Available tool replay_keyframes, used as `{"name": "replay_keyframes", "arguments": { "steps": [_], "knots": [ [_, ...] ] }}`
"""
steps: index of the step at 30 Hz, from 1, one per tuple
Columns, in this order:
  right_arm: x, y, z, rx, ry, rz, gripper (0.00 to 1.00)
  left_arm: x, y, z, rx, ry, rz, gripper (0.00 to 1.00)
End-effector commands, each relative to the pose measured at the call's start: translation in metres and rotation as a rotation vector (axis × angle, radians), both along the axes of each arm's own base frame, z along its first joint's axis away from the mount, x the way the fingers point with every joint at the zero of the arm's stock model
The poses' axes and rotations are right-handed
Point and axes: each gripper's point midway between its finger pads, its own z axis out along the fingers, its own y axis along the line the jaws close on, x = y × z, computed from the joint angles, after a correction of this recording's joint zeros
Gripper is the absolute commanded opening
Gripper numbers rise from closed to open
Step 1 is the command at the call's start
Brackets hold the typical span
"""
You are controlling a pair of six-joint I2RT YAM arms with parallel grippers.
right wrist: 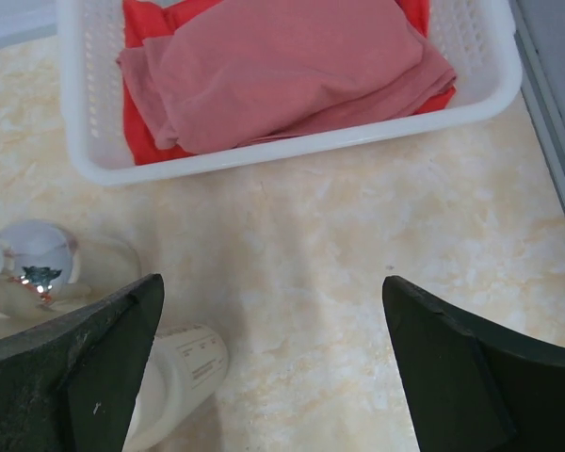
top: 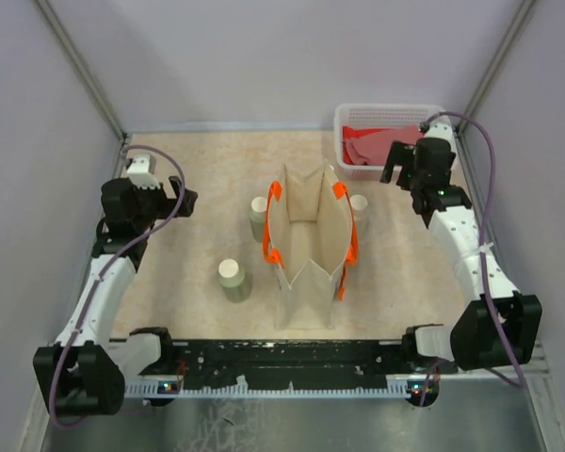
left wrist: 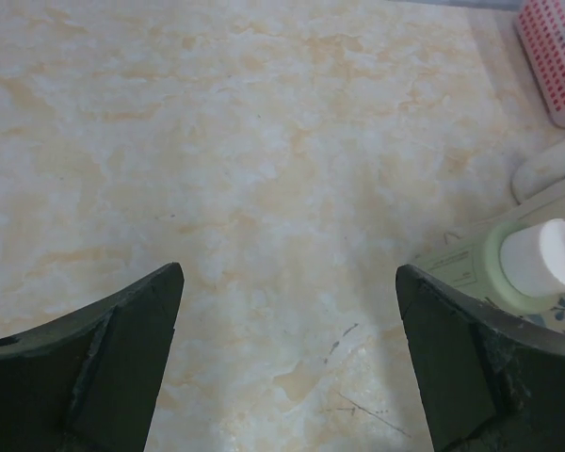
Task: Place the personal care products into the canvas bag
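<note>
The beige canvas bag (top: 306, 247) with orange handles stands open at the table's middle. A sage-green bottle (top: 234, 280) stands to its front left, and another (top: 258, 215) stands at its back left. A cream bottle (top: 359, 211) stands at its right side. My left gripper (top: 176, 200) is open and empty over bare table, left of the bag; its wrist view shows a green bottle with a white cap (left wrist: 532, 268) by the right finger. My right gripper (top: 397, 169) is open and empty near the basket; its wrist view shows a cream bottle (right wrist: 184, 372) and a small clear bottle (right wrist: 38, 264) at lower left.
A white lattice basket (top: 344, 118) with red cloth (top: 381, 149) stands at the back right; it also shows in the right wrist view (right wrist: 292, 155) and the left wrist view (left wrist: 556, 56). Grey walls enclose the table on three sides.
</note>
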Motion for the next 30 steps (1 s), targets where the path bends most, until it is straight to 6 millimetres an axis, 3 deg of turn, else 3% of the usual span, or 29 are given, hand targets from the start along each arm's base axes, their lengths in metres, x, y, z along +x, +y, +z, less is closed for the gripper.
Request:
{"name": "replay_keyframes", "arguments": {
  "steps": [1,9,16,27,30],
  "knots": [
    [0.001,0.023,0.026,-0.011,0.018,0.086,0.99,0.0,-0.029,0.047,-0.017,-0.08,-0.155,1.0],
    [-0.018,0.06,0.008,0.067,0.211,0.195,0.99,0.002,-0.113,0.086,-0.045,-0.025,-0.437,1.0],
    [-0.028,0.069,-0.003,0.099,0.288,0.221,0.99,0.004,-0.171,0.099,-0.161,0.068,-0.61,1.0],
    [-0.031,0.069,-0.02,0.084,0.333,0.231,0.99,-0.017,-0.234,0.075,-0.149,0.185,-0.734,1.0],
    [-0.03,0.072,-0.024,0.09,0.344,0.236,0.99,-0.018,-0.244,0.06,-0.096,0.221,-0.722,0.99]
  ]
}}
